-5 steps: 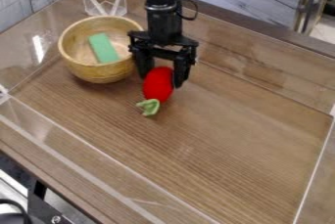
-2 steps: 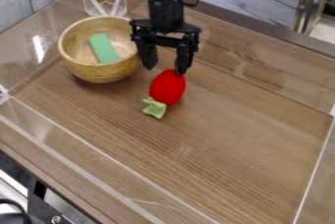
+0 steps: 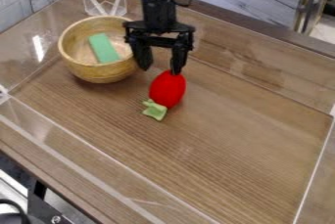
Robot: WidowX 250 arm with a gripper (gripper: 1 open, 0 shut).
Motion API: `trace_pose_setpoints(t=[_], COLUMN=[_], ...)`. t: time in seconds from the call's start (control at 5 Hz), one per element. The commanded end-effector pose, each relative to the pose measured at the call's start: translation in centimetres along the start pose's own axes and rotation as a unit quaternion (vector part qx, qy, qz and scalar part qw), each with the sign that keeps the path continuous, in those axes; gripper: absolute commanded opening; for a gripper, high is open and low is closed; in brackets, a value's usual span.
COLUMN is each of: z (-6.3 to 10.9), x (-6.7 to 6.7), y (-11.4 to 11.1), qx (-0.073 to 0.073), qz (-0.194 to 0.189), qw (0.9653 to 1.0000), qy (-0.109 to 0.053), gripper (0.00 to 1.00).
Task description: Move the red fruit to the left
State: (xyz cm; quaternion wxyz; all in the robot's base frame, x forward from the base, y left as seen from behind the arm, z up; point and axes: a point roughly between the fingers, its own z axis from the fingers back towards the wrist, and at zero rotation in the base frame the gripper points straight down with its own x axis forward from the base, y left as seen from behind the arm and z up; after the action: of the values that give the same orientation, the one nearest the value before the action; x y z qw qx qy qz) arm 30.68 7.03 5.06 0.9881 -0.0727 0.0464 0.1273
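The red fruit (image 3: 167,90) lies on the wooden table with its green leafy stem (image 3: 155,111) pointing toward the front. My gripper (image 3: 160,66) hangs just behind and above it, pointing straight down. Its black fingers (image 3: 139,60) stand wide open with nothing between them, and the right one's tip is right at the fruit's far end.
A wooden bowl (image 3: 81,64) holding a flat green block (image 3: 104,48) stands just left of the gripper. Clear plastic walls (image 3: 309,169) border the table on the right, front and left. Bare tabletop stretches in front of the bowl and right of the fruit.
The gripper has risen off the red fruit and backed away slightly toward the far side. The fruit, earlier between the fingers, now lies free on the table.
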Motion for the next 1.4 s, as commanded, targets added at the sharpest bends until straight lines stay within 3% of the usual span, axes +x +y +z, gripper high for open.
trace_pose_setpoints(t=[0.0, 0.2, 0.6, 1.0, 1.2], z=[0.7, 0.0, 0.4, 1.6, 1.5], x=[-0.6, -1.0, 0.2, 1.7, 0.4], y=[0.9, 1.4, 0.1, -1.2, -1.4], qx=[0.001, 0.001, 0.001, 0.001, 0.001], qz=[-0.013, -0.017, -0.026, -0.066, -0.072], qw=[0.9996, 0.9996, 0.9993, 0.9976, 0.9972], qy=[-0.023, -0.024, -0.027, -0.024, -0.02], gripper=[1.0, 1.0, 1.0, 1.0, 1.0])
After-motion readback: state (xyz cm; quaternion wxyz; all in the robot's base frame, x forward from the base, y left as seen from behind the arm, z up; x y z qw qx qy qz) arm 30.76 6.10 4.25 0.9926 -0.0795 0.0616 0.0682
